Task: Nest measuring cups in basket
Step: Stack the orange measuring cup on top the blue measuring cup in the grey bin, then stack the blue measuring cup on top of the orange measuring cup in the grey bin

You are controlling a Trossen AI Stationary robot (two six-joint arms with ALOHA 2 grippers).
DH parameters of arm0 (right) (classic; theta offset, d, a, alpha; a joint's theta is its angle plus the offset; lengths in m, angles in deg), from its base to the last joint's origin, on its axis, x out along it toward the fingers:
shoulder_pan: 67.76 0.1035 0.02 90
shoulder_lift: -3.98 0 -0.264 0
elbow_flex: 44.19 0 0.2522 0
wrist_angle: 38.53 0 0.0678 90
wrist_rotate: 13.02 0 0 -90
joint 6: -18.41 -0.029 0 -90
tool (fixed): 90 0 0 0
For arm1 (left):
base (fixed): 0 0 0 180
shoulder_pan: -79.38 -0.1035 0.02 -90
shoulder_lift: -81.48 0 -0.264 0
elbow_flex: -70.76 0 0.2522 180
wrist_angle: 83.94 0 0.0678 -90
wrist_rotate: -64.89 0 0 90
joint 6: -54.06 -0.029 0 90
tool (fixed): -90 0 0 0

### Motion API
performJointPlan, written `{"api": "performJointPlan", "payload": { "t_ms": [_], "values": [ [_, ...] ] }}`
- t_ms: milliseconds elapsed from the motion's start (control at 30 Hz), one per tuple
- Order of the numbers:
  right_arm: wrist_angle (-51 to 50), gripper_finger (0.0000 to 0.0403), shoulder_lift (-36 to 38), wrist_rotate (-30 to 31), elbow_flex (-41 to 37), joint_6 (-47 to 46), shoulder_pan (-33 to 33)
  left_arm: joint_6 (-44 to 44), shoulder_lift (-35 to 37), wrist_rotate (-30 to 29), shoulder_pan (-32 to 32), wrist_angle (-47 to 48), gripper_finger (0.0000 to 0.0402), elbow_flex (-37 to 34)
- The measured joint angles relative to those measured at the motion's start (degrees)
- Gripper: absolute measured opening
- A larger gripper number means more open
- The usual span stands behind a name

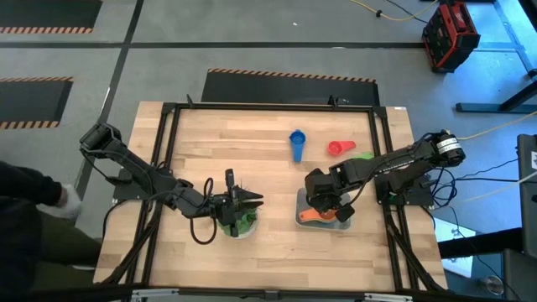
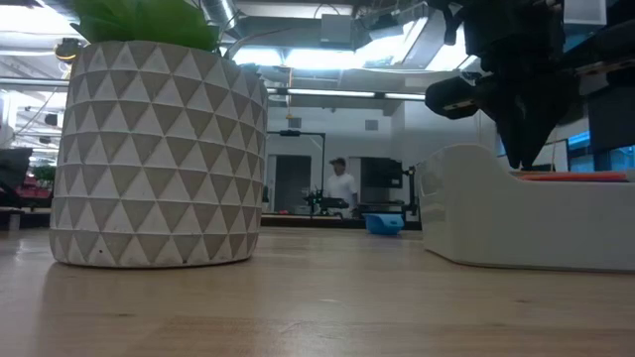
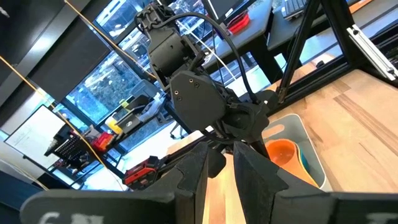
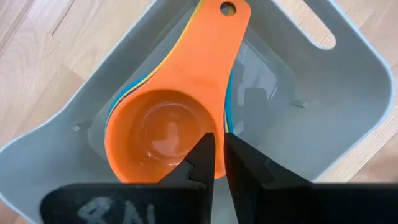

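Right gripper (image 4: 217, 158): fingers nearly together, only a thin slit between the tips, nothing held; it hangs just above the rim of the orange cup (image 4: 165, 134), pointing down into the basket (image 4: 348, 118). The orange cup sits on top of a nested stack in the basket, with yellow and teal edges showing beneath it; its handle, with a hole at the end, points toward the basket wall that has a slot cut-out. In the high view the basket (image 1: 304, 220) lies at the right side of the table (image 1: 210, 151), about midway front to back, mostly covered by the right gripper (image 1: 323, 201). Two cups lie loose on the table behind the basket: a blue cup (image 1: 297, 144) and a red cup (image 1: 340, 148), well apart from the basket, with a green piece (image 1: 363, 155) just beside the red one. Left gripper (image 1: 252, 200): fingers close together with a narrow gap, empty, held over the potted plant (image 1: 242, 222) at front centre, pointing toward the basket. At the left edge of the high view, a person's hand (image 1: 69, 200) shows beside the table.
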Motion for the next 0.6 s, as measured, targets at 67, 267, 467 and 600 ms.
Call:
{"api": "performJointPlan", "payload": {
  "t_ms": [67, 267, 467, 600],
  "values": [
    [0.0, 0.0040, 0.0, 0.0, 0.0, 0.0, 0.0, 0.0, 0.0, 0.0, 0.0, 0.0, 0.0071, 0.0],
    [-1.6, 0.0040, 0.0, 0.6, 0.0, 0.2, 0.0, 0.0, 0.0, 0.0, 0.0, 0.0, 0.0071, 0.0],
    [-2.2, 0.0040, -0.1, -0.9, 0.0, 0.2, -0.2, 0.0, 0.0, 0.0, 0.0, 0.0, 0.0071, 0.0],
    [-3.1, 0.0041, -0.1, -4.4, 0.0, 0.3, -0.3, 0.0, 0.0, 0.0, 0.0, 0.0, 0.0071, 0.0]
  ]
}}
